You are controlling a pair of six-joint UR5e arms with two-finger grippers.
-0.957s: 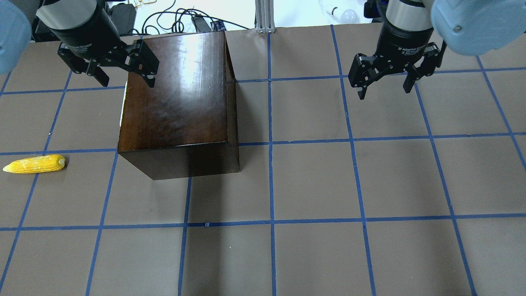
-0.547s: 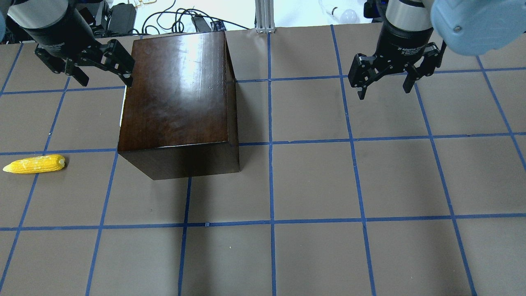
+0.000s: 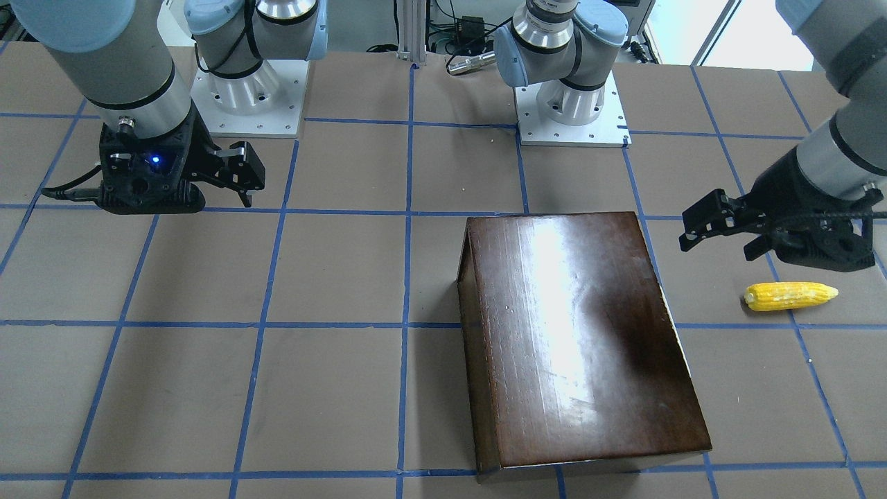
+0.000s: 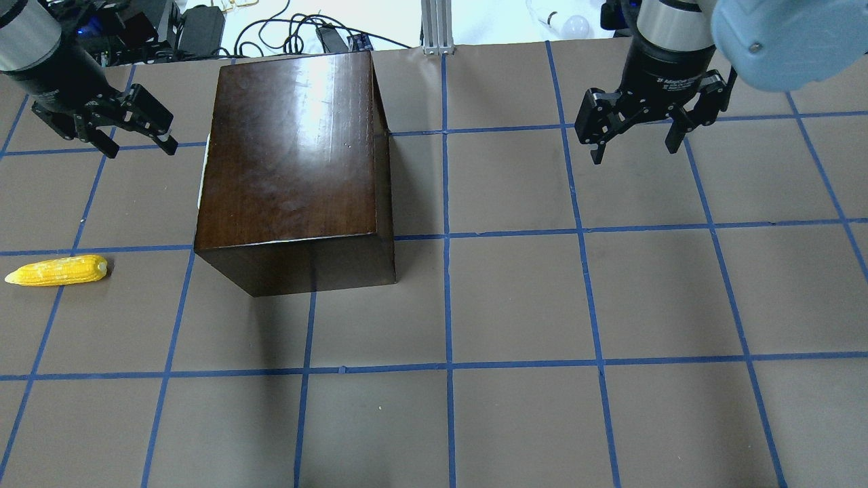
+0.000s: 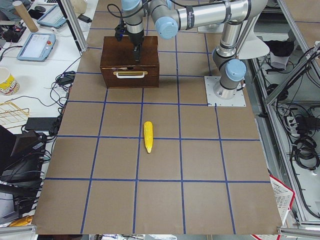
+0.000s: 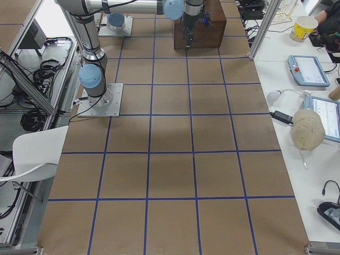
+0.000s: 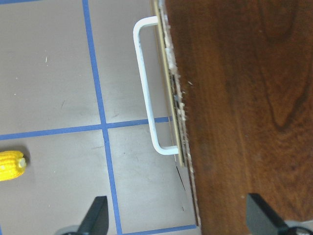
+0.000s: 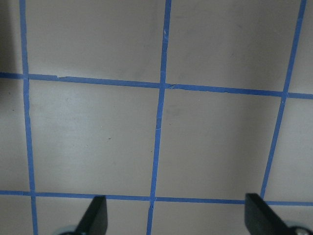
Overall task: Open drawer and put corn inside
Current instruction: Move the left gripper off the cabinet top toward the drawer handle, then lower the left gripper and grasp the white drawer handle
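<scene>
Hovering at the wooden box's (image 4: pixel 291 149) nine o'clock overhead, the left gripper (image 4: pixel 139 144) gapes empty; the right gripper (image 4: pixel 634 146) gapes at three; the corn (image 4: pixel 57 270) lies at eight. Left-side view: the drawer (image 5: pixel 150 80) sits shut. Wrist view: its white handle (image 7: pixel 145 83) waits, and lowering onto it looks next.

**Corn on table by box, L gripper high above table**

Dark glossy wooden box (image 3: pixel 575 333) sits on brown table (image 3: pixel 332 388) w/ blue tape grid, right of ctr in view. Only its top and two side walls show.

Corn (image 3: pixel 790 296) lies flat on table at view's right, near box but apart, tapered end pointing away from box.

L gripper (image 3: pixel 717 248) is high above table on robot side, fingers spread, nothing btwn them, not touching corn.

R gripper (image 3: pixel 251 190) is at view's left, well apart from box, w/ blue light on wrist unit. Finger gap unclear from this angle.
</scene>
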